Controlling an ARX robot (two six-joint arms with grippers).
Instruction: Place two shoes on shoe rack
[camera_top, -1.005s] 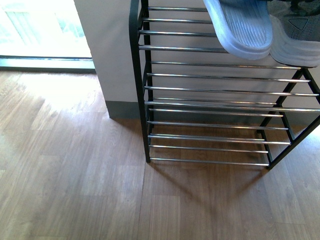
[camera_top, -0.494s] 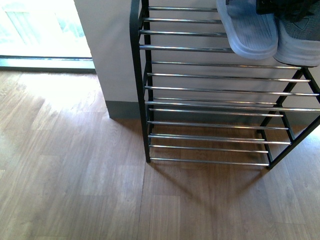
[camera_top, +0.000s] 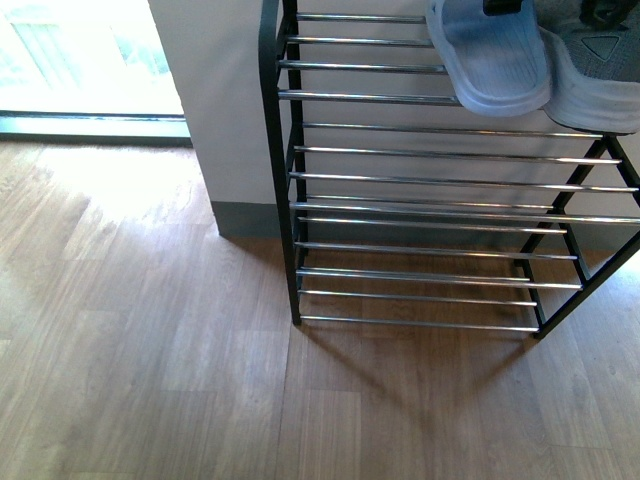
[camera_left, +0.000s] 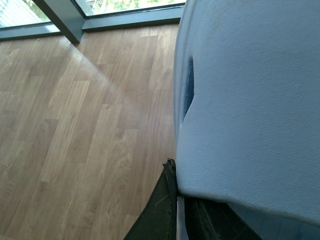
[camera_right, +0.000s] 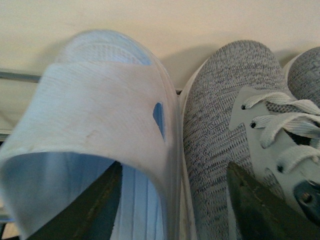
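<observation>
A light blue slide (camera_top: 495, 60) and a grey sneaker (camera_top: 597, 95) lie side by side on the shoe rack (camera_top: 292, 200), so the task looks half done. The right gripper (camera_right: 174, 172) has its jaws spread, grasping nothing. The left gripper (camera_left: 182, 220) is closed on the other slide.

Domestic entryway: wood-look laminate plank floor (camera_top: 140, 350), cream painted wall (camera_top: 215, 100), floor-level glazed window (camera_top: 80, 55), black-framed chrome-bar shoe rack (camera_top: 420, 210) holding footwear.

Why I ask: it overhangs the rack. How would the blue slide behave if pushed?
The slide looks like one-piece foam, so probably light and somewhat bendy. The rack has smooth chrome bars that likely give little grip, so it may skid. Overhanging the front bar, it could tip off if pushed forward.
</observation>
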